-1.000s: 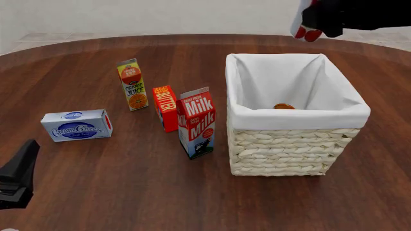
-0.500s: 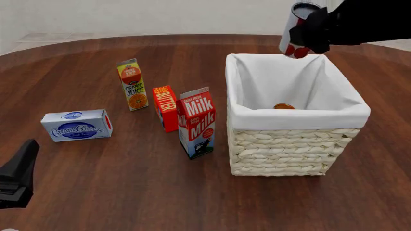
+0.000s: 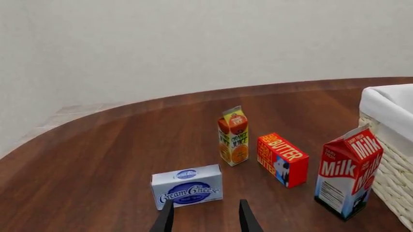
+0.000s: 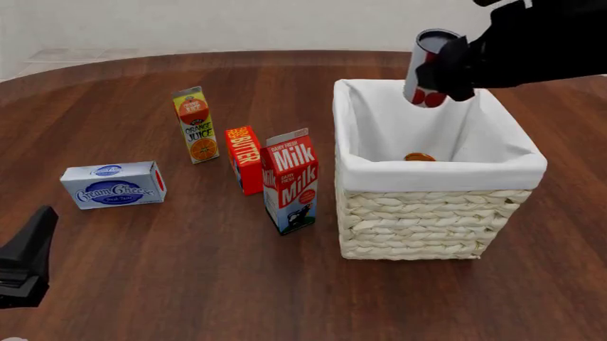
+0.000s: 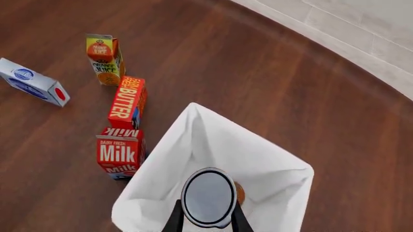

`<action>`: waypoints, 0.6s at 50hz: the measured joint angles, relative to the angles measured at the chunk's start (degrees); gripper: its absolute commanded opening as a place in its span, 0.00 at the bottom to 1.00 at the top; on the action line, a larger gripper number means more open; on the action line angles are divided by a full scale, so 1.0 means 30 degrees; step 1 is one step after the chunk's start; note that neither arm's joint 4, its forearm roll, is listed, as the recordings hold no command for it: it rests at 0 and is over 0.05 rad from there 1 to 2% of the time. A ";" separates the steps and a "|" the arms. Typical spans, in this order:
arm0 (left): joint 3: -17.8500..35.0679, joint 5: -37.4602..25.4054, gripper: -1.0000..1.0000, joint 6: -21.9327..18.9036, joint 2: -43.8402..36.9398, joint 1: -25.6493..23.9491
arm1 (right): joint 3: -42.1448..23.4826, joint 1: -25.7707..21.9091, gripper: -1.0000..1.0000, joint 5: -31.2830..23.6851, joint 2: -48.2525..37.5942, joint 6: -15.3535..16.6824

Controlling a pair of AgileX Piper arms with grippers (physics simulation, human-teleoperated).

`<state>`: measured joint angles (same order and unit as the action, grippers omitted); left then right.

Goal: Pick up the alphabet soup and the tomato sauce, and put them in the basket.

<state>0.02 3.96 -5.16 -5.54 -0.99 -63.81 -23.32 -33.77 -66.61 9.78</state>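
My right gripper (image 4: 444, 69) is shut on the tomato sauce (image 4: 428, 65), a white can with red tomatoes and a silver-grey top (image 5: 208, 196). It hangs tilted over the far side of the basket (image 4: 436, 213), just above the cloth-lined rim (image 5: 161, 164). On the basket's floor an orange bit of the alphabet soup (image 4: 419, 157) shows; the rest of it is hidden. My left gripper (image 4: 31, 245) waits low at the near left, open and empty, its fingers (image 3: 165, 220) pointing toward the cream cheese box.
Left of the basket stand a milk carton (image 4: 291, 181), a red butter box (image 4: 246, 159) and an orange juice carton (image 4: 195, 124). A cream cheese box (image 4: 113, 184) lies further left, nearest my left gripper.
The right gripper has carried the tomato sauce leftward and down, from beyond the basket's far right corner to over its opening. The left arm has stayed still.
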 measured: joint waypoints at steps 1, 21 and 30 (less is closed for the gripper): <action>0.0000 -0.0006 1.00 -0.0001 0.0007 0.0003 | 0.0015 -0.0012 0.00 -0.0003 -0.0034 0.0005; 0.0001 0.0258 1.00 -0.0001 -0.0218 0.0039 | 0.0833 -0.0175 0.00 0.0168 -0.0435 -0.0068; 0.0002 0.0174 1.00 0.0009 -0.0115 0.0048 | 0.1317 -0.0334 0.00 0.0246 -0.0426 -0.0131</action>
<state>0.02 4.48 -5.14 -5.88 -0.85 -59.86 -24.32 -33.03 -67.89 9.39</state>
